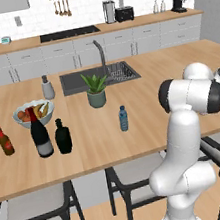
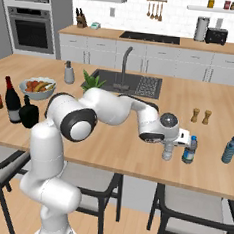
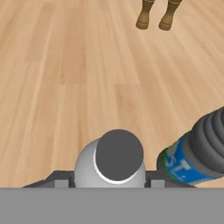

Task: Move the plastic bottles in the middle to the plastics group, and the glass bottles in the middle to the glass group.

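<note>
In the left base view we find the glass group at the left of the desk (image 1: 138, 143): the tall wine bottle (image 1: 40, 135) stands with the squat black bottle (image 1: 63, 136) just beside it on its right, and the small red-brown sauce bottle (image 1: 5, 141) stands further left. A fruit bowl (image 1: 33, 112) sits behind them. One blue-tinted plastic bottle (image 1: 123, 118) stands alone near the middle of the desk, in front of a potted plant (image 1: 96, 89).

In the right base view we see the arm reaching right along the near edge of the desk, with the gripper (image 2: 172, 150) at a clear-whitish bottle (image 2: 168, 151). A bottle with a blue label (image 2: 189, 150) stands just to its right, and another blue-tinted bottle (image 2: 229, 150) stands further right, apart from both. Two small brown shakers (image 2: 201, 116) stand beyond them.

In the hand view we look down on the grey cap of the clear-whitish bottle, set between the two fingers, with the blue-labelled bottle close at its right. The fingers flank the bottle closely, but we cannot tell whether they clamp it.
</note>
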Tool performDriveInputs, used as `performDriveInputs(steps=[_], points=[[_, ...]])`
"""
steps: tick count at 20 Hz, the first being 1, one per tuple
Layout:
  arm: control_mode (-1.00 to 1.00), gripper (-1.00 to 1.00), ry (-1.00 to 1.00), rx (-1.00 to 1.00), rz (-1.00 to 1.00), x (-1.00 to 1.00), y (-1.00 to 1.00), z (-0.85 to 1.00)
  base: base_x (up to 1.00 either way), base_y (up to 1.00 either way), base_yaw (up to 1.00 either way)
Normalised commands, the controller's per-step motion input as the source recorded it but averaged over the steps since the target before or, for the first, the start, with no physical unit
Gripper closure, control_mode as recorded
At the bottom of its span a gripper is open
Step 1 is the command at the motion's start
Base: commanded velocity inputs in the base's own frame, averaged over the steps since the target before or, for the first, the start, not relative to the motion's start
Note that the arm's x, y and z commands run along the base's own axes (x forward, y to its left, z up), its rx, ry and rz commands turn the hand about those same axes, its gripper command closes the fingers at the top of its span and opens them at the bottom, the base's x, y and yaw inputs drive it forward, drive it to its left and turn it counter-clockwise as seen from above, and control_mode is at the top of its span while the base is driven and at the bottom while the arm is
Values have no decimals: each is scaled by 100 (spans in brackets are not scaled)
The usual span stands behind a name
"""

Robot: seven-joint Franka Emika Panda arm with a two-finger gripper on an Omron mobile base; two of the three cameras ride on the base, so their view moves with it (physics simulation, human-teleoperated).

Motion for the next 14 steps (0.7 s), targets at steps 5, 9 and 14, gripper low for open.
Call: performDriveInputs(steps=[5,9,14], points=[[-100,100,-11,0,-8,0,-6,-13,0,0,0],[-100,100,-2,0,-7,1,-13,11,0,0,0],[-100,100,0,0,-4,0,-1,0,0,0,0]])
